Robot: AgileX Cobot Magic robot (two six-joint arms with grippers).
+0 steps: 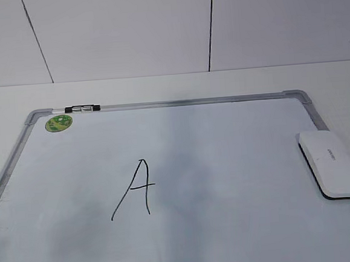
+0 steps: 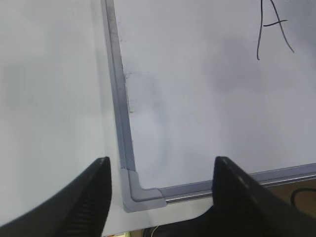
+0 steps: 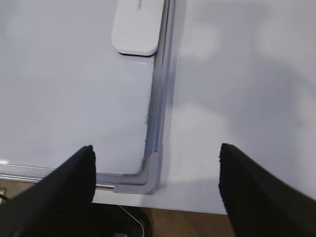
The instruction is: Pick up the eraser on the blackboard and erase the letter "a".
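The white eraser (image 1: 332,163) lies flat at the right edge of the blackboard (image 1: 179,102), partly over its grey frame. It also shows at the top of the right wrist view (image 3: 137,27). An angular capital "A" (image 1: 136,188) in black marker is drawn left of the board's middle, and it also shows in the left wrist view (image 2: 274,27). No lowercase "a" shows. My left gripper (image 2: 162,163) is open and empty over the board's near left corner. My right gripper (image 3: 157,148) is open and empty over the near right corner, well short of the eraser. Neither gripper shows in the exterior view.
A black-and-silver marker (image 1: 82,108) rests on the far frame at the left. A round green sticker (image 1: 58,122) sits just below it. The board lies on a white table (image 1: 340,78), with a white panelled wall behind. The table's front edge shows in the right wrist view (image 3: 197,210).
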